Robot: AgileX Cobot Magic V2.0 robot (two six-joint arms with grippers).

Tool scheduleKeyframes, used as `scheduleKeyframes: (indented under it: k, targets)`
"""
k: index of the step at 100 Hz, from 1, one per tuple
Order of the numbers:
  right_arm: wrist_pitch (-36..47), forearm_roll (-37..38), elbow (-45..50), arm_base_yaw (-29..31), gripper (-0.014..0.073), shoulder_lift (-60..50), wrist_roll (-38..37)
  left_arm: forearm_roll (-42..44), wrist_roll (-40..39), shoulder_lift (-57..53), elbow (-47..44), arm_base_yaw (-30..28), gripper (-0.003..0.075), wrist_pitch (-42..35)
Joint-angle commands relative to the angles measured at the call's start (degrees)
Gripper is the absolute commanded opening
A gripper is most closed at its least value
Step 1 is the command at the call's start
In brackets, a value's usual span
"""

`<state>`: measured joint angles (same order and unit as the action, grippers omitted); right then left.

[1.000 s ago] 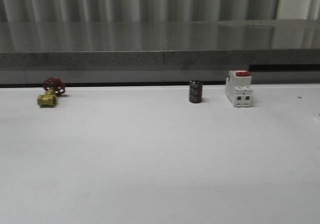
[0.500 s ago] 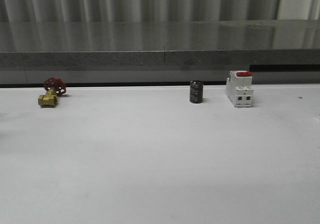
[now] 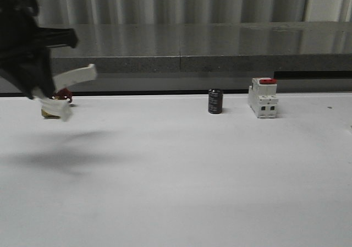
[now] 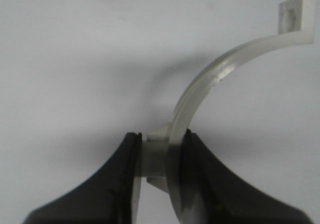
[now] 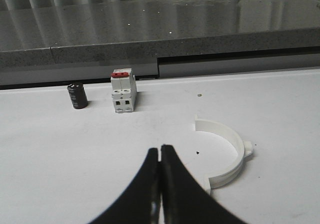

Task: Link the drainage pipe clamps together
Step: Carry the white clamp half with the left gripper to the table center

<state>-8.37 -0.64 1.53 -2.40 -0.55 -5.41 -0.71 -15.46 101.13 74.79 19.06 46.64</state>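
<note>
Left claw (image 4: 159, 159) is clamped on one clamp half (image 4: 210, 84) by its small outer tab, arc curving up and away to the flat end flange; in front view the same half (image 3: 74, 76) hangs off the left arm at approx 10 o'clock, well above the worktop (image 3: 176, 181), brass valve (image 3: 52, 110) just behind it. Right claw (image 5: 160, 184) is closed w/ nothing between its fingers; second clamp half (image 5: 225, 154) lies flat on the worktop near it, at approx 2 o'clock from the fingertips in right wrist view, open side facing the breaker (image 5: 123, 90) and black capacitor (image 5: 77, 95).

To do this step well — carry the held half across w/o letting it pivot; grip is on a narrow tab, so the piece could prob. swing if moved fast; go steady. Right claw needs to open and take the lying half by its tab or mid-arc, leaving both flanges free. Then bring open sides face to face, flanges lined up flat — not skewed — before pressing together; keep clear of breaker and capacitor.
</note>
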Motion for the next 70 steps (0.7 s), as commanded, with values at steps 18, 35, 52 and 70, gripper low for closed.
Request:
scheduleKeyframes:
  k: [18,35,52,70]
  targets:
    - [4.6,0.1,-0.9,0.4,-0.0068,-0.8,0.6,0.3,-6.1,4.6,2.1,9.8,-0.0020,-4.7]
    - [4.6,0.1,-0.9,0.4,-0.0068,-0.8,0.6,3.1,-11.9,7.7,2.1,10.7,-0.0020,-7.1]
    - [4.6,0.1,-0.9,0.4,-0.0068,-0.8,0.6,3.2,-12.8,8.9,2.1,10.9,-0.0020,-7.5]
    - [4.6,0.1,-0.9,0.4,-0.0068,-0.8,0.6,2.7,-12.8,9.9,2.1,11.5,-0.0020,-7.4]
